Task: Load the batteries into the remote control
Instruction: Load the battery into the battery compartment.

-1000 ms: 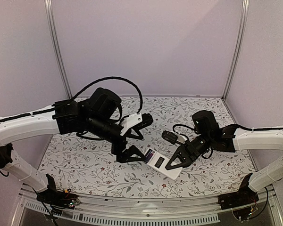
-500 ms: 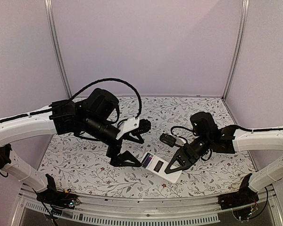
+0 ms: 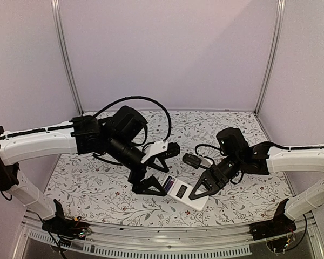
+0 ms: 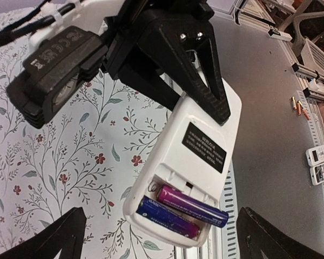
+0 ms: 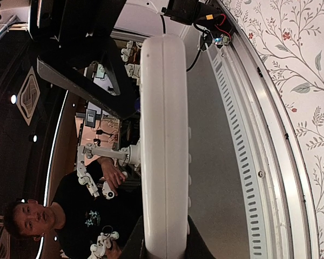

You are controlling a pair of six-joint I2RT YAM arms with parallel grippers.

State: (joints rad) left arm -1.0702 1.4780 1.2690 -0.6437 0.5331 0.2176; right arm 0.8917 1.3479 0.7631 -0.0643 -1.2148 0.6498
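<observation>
The right gripper [image 3: 197, 191] is clenched on the right end of the remote [image 3: 182, 190], one finger lying across its white back beside a black label [image 4: 204, 147]. The remote is held back-up, seemingly lifted off the cloth, over the near part of the tabletop [image 3: 92, 189], a little right of the middle of the near edge. At the free left end the recess [image 4: 167, 200] stands uncovered, and both batteries [image 4: 190, 205] lie in it side by side, a purple one towards the label and a blue one at the very end. The left gripper [image 3: 155, 175] has its fingers spread wide and grasps nothing; it faces the remote's left end, its lower finger just beside that end. Half a second before, this gripper stood slightly higher, already close to the remote's left end; the remote and the right arm have hardly shifted. The left wrist view shows the recess and what fills it most clearly: from above, the batteries are just small coloured stripes at the remote's left end. The right wrist view shows the remote edge-on as a narrow white bar rising from between its fingers, with neither recess nor batteries visible.
</observation>
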